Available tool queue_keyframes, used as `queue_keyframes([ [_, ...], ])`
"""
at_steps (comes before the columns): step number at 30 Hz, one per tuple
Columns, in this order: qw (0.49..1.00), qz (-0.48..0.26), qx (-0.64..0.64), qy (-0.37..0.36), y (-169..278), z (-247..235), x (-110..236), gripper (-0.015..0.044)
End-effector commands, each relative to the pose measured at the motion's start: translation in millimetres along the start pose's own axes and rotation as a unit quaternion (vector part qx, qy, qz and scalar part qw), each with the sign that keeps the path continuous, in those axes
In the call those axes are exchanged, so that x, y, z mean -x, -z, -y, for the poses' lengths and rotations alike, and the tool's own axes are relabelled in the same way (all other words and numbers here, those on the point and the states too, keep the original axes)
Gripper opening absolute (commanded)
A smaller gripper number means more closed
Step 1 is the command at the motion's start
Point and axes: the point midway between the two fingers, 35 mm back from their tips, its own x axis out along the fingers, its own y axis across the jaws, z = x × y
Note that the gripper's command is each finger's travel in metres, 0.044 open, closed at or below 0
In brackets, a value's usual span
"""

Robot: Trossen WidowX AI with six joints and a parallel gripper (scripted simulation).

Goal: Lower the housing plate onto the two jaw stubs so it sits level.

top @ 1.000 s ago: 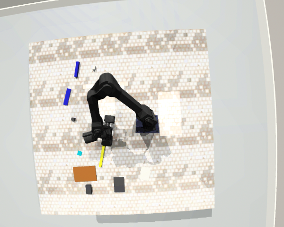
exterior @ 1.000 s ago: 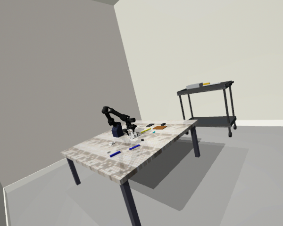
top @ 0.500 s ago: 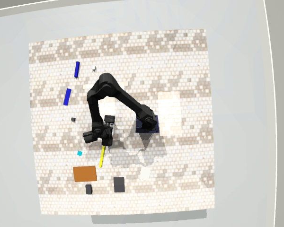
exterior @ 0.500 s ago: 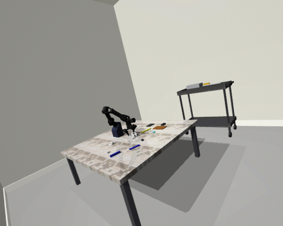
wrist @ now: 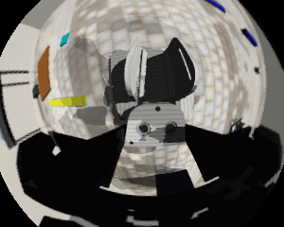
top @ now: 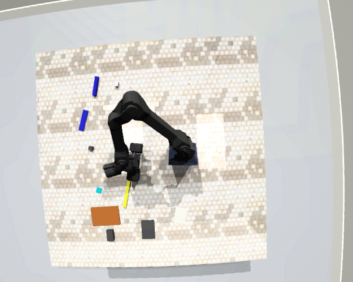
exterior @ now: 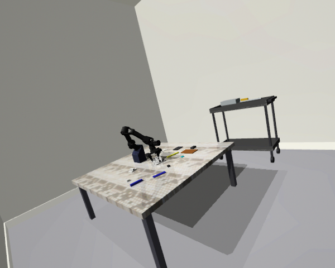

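Observation:
The light grey housing plate [wrist: 156,115], with two round holes, is held across its width between the black fingers of my gripper [wrist: 153,127] [top: 135,161] [exterior: 155,158]. A white upright jaw piece [wrist: 133,73] and a black pointed piece [wrist: 184,66] stand just beyond the plate's far edge in the wrist view. The plate overlaps their near ends there. The pins and stubs are hidden, and whether the plate touches the stubs cannot be told. In the top and exterior views the assembly is mostly covered by the arm or too small to make out.
A yellow bar [top: 126,194] [wrist: 68,101] lies close beside the gripper. A cyan block [top: 99,190], an orange plate [top: 105,215] and a small dark block [top: 90,148] lie around it. Two blue bars [top: 95,86] [top: 83,120] lie farther off. The arm's dark blue base [top: 173,157] stands nearby.

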Motion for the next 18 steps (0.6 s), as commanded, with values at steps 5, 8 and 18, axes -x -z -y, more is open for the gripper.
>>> queue_keyframes([
  [5,1.000,-0.002,0.004,0.003,1.2,0.5,-2.5,0.0351],
  [8,1.000,-0.002,0.004,0.003,1.2,0.5,-3.7,0.0351],
  [18,1.000,-0.002,0.004,0.003,1.2,0.5,-5.1,0.0351],
])
